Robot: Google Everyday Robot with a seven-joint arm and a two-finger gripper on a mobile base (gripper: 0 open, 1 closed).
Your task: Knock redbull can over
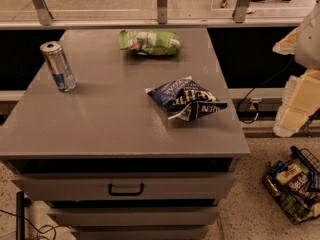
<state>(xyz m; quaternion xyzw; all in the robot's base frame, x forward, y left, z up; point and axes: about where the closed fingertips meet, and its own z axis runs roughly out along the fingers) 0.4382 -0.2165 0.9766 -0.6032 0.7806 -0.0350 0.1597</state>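
The single camera is looking down and forward over the grey drawer cabinet (125,129) from nearby, the pale gripper (296,106) hanging at the frame's right edge.

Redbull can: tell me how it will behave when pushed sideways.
The redbull can stands upright, tall and slim, so a push near its top would probably tip it easily. Once down, its round body would likely roll on the smooth tabletop, maybe off the nearby edge. The hand hangs beyond the tabletop's right side, far from the can.
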